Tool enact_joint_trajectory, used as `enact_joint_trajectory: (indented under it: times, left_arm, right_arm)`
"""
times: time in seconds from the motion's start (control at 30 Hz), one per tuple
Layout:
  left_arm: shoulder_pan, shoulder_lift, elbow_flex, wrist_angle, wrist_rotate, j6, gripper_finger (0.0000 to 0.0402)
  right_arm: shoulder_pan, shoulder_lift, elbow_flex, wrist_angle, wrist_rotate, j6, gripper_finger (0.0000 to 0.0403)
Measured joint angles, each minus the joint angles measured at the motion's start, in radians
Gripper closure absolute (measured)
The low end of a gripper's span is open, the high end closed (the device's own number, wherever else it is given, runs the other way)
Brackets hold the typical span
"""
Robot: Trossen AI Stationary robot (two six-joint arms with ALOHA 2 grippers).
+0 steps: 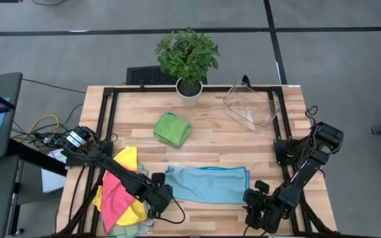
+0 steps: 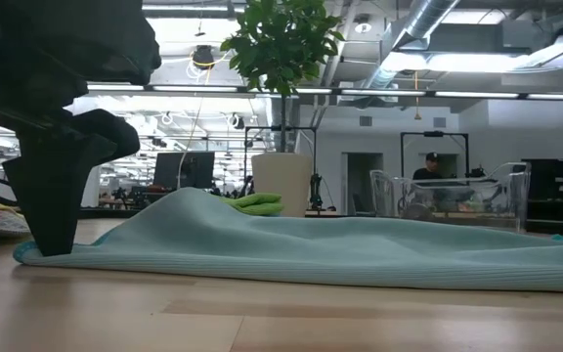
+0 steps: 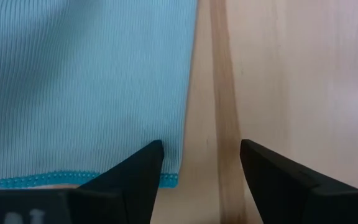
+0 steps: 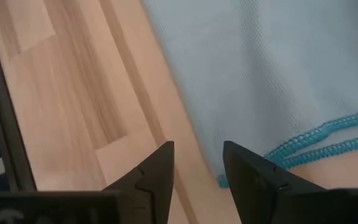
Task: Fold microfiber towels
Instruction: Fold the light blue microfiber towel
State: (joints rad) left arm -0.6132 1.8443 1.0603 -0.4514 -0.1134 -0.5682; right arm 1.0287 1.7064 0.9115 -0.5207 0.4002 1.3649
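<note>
The pale teal towel [image 1: 207,184] lay flat near the desk's [image 1: 210,149] front edge. The left gripper [image 3: 201,168] sat at its left corner, fingers apart, empty; the right gripper [image 4: 197,168] sat by the right corner, fingers apart too. A pink and yellow pile [image 1: 119,188] sat at the front-left corner, with a folded green towel [image 1: 172,129], a plant [image 1: 188,59] and a clear bin [image 1: 250,106] farther back.

Left gripper [image 1: 159,198] and right gripper [image 1: 255,213] both low, fingers parted.

A pale teal microfiber towel [image 1: 207,184] lies folded near the wooden desk's [image 1: 210,145] front edge, a folded bright green microfiber towel [image 1: 172,129] behind it.
</note>
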Motion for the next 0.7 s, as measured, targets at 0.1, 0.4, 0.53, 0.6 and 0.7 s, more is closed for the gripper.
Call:
enact_joint_trajectory:
  times: [0.1,0.4,0.53,0.6,0.7]
  left_arm:
    - [0.000,0.000,-0.001,-0.006,-0.011,0.019,0.0188]
    - [0.000,0.000,-0.002,-0.005,-0.014,0.025,0.0188]
    - [-0.001,0.000,-0.002,-0.003,-0.019,0.025,0.0188]
    - [-0.001,0.000,-0.003,-0.003,-0.023,0.025,0.0188]
    - [-0.001,0.003,-0.003,-0.003,-0.028,0.025,0.0192]
  right_arm:
    - [0.007,-0.001,0.000,0.005,0.002,-0.045,0.0242]
    - [-0.008,0.007,0.000,0.009,0.006,-0.249,0.0235]
    - [-0.018,0.016,0.000,0.007,0.004,-0.299,0.0215]
    - [-0.018,0.016,0.000,0.002,0.004,-0.310,0.0202]
    - [-0.016,0.016,0.000,-0.024,-0.003,-0.311,0.0190]
